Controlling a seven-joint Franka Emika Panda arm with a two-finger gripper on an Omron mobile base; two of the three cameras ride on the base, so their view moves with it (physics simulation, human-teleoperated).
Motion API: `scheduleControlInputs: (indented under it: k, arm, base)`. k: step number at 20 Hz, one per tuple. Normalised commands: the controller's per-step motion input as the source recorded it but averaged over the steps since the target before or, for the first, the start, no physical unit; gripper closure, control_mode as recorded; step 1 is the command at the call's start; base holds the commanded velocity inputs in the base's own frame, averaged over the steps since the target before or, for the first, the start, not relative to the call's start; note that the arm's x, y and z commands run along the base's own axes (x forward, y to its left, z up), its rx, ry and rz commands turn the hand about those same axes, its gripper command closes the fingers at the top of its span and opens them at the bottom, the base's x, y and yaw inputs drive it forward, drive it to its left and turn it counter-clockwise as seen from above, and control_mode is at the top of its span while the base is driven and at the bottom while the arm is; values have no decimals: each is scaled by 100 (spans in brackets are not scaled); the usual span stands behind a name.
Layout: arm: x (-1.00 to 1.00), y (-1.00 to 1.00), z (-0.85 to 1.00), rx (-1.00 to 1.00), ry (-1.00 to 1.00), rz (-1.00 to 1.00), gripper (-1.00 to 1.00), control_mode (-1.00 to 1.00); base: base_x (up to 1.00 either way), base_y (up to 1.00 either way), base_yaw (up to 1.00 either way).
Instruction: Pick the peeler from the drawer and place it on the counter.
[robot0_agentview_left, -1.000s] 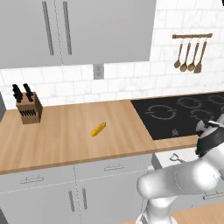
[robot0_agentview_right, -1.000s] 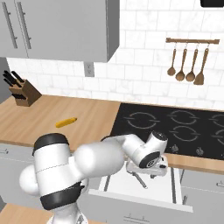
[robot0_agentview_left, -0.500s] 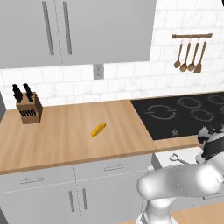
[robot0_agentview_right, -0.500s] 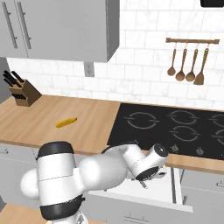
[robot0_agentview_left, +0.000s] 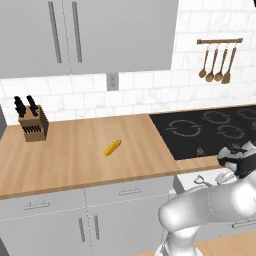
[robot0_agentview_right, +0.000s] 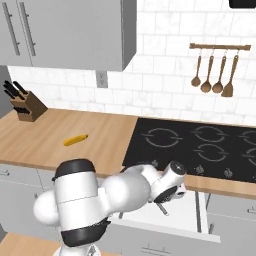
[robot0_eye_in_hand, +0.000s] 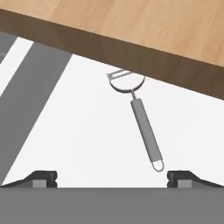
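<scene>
The peeler lies flat on the pale floor of the open drawer, its loop head tucked just under the front edge of the counter and its thin handle running back toward the hand. The gripper hangs over it with its two dark tips spread wide, one on either side of the handle's end, and nothing between them; it holds nothing yet.

Over the last second the hand has sunk from level with the counter edge down toward the drawer, so the arm looks to be closing in for the grasp rather than lifting anything out. To my eye the pick is about to begin, and the placing is all still to come.

The hand view is the only one that shows the whole tool and how the tips straddle it. From the left base view the peeler's head and the start of its handle show beside the white arm. The right base view shows the drawer's bare floor pulled out below the cooktop, with the hand hiding most of the peeler.
</scene>
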Motion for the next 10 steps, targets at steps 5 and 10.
scheduleControlInputs:
  k: [5,10]
  arm:
    - [14,-1,-43,0,0,0,-100,-100]
    - [3,-19,-28,2,0,0,-100,-100]
  base:
    - [0,0,0]
    - [0,0,0]
